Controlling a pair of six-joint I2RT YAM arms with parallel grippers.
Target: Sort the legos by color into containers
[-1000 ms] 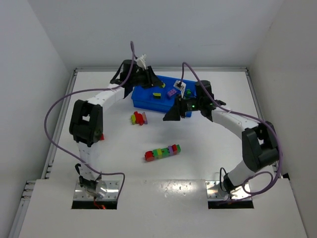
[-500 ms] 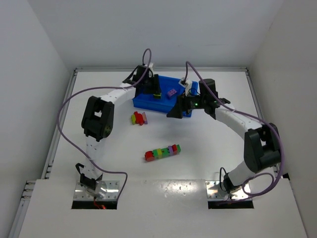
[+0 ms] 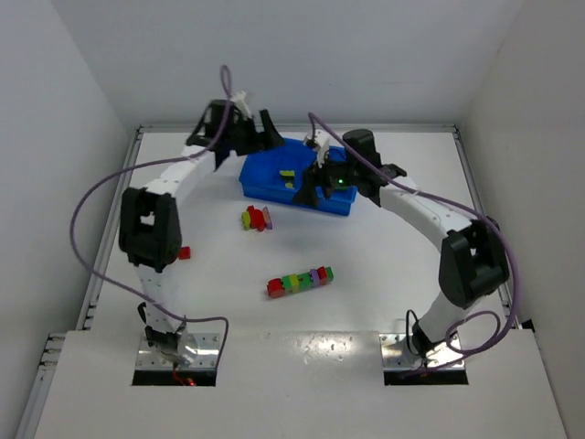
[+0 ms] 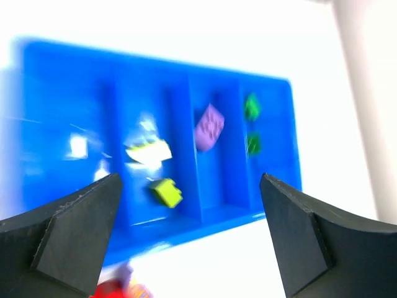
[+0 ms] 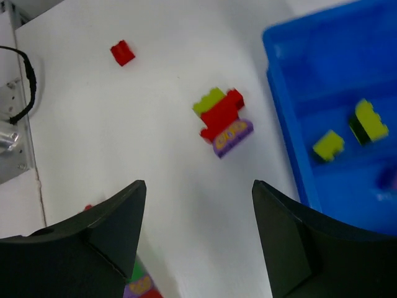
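Hovering | left fingers (image 4: pixel 68 236), right fingers (image 5: pixel 99 242) apart | tray (image 4: pixel 62 81) holds 2 yellow legos (image 4: pixel 164 191)

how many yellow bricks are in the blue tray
2. Both lie in the same compartment of the blue tray, beside the purple brick's: one yellow brick mid-compartment, the other nearer the table-side wall. Blur may hide more.

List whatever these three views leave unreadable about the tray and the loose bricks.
- Top external: the right gripper covers the right end of the blue tray; what lies there is hidden.
- Left wrist: blur and glare; whether the leftmost compartment holds bricks cannot be told.
- Right wrist: the multicoloured strip is cut off by the bottom edge and partly hidden behind a finger.
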